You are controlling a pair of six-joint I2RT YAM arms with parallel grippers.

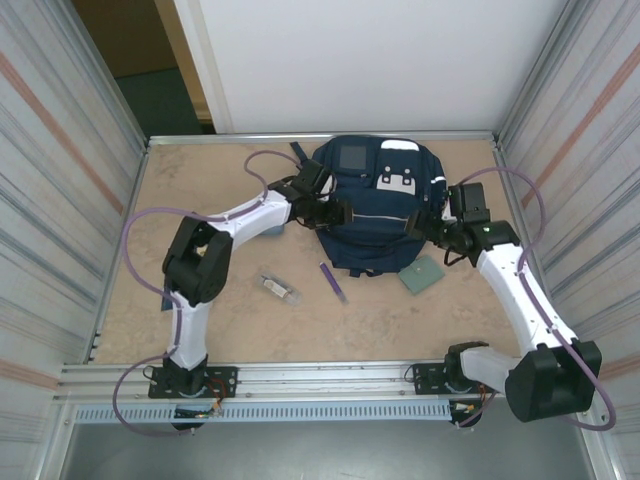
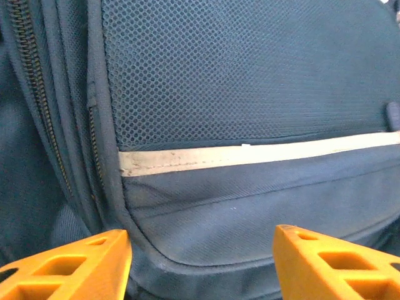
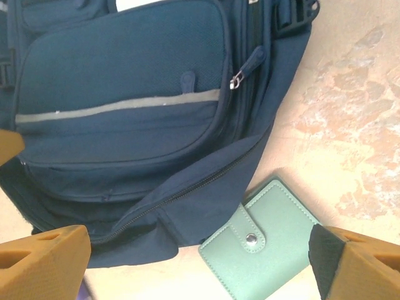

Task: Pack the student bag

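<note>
Pale, marbled tabletop point(image 1: 200, 330) is fenced in by ribbed metal walls. At the left, the left gripper point(image 1: 335, 212) is held against the left flank of the student bag point(image 1: 375, 205). Its orange fingers point(image 2: 69, 265) are spread wide, the bag's lower seam is framed between them, and nothing is clamped. A small clear tube point(image 1: 280, 289) and a purple pen point(image 1: 333, 282) are seen lying loose on the table just in front of the bag.

The bag is laid flat at the far middle of the table, front upward. Navy fabric, white patches near the top and a mesh pocket crossed by a pale strip point(image 2: 250, 156) are shown; whether the main zip is parted cannot be told. A green snap wallet point(image 3: 262, 250) is set just beside its lower right corner. At the bag's right flank the right gripper point(image 1: 425, 225) is held wide and empty.

Opening the bag is judged to be the step in hand. Fabric beside the zip should be pinched firmly while the puller point(image 3: 237, 78) is drawn along its track, so the soft body is not dragged.
</note>
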